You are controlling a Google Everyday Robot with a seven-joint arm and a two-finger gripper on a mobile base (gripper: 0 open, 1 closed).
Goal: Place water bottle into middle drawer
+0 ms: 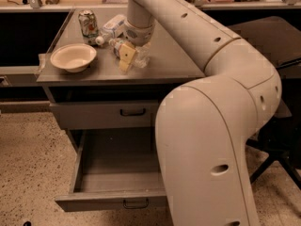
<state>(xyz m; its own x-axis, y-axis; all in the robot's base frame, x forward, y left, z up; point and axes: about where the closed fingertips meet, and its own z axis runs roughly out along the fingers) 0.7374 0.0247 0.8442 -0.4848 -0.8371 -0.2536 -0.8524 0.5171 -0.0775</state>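
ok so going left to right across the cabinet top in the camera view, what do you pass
bowl → soda can → white-labelled bottle → hand, low over the cabinet top at the water bottle; those two overlap, so they share the last place
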